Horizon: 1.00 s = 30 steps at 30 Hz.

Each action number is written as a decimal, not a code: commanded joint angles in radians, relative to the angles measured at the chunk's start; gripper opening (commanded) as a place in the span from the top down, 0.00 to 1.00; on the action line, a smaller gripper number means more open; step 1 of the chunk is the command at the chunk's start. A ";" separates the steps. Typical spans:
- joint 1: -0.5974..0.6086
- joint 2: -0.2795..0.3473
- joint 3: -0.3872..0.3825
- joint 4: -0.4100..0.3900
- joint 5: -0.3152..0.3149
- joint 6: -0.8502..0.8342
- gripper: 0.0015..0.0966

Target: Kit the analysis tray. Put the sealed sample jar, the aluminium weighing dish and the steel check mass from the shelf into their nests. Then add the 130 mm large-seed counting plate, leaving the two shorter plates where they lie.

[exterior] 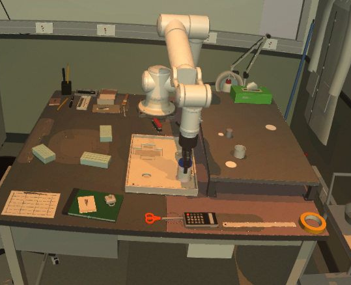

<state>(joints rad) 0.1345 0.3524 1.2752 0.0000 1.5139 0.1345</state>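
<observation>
The sealed sample jar (184, 171), blue-lidded, is partly hidden behind my fingers and stands in the front right corner of the analysis tray (161, 169). On the raised shelf to the right stand the steel check mass (229, 132) and the aluminium weighing dish (239, 151). Three pale counting plates lie left of the tray: the longest (95, 159) nearest it, one (43, 153) further left and a short one (105, 133) behind. My gripper (185, 168) reaches straight down into the tray and is closed on the jar.
A green tissue box (251, 94) sits at the shelf's back edge. Flat round discs (231, 164) (270, 127) lie on the shelf. Scissors (153, 218), a calculator (201, 219), a ruler and a tape roll (312, 223) line the table's front edge; a green book (93, 205) lies front left.
</observation>
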 commanded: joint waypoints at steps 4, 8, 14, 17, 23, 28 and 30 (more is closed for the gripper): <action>0.000 -0.001 -0.002 0.000 0.000 0.000 0.70; 0.000 -0.001 -0.002 0.000 0.000 0.000 0.62; 0.000 -0.001 -0.002 0.000 0.000 0.000 0.49; 0.000 -0.001 -0.002 0.000 0.000 0.000 0.43; 0.000 -0.001 -0.002 0.000 0.000 0.000 0.30; 0.000 -0.001 -0.002 0.000 0.000 0.000 0.20; 0.000 -0.001 -0.001 0.000 0.000 0.000 0.17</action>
<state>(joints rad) 0.1345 0.3522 1.2749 0.0000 1.5139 0.1345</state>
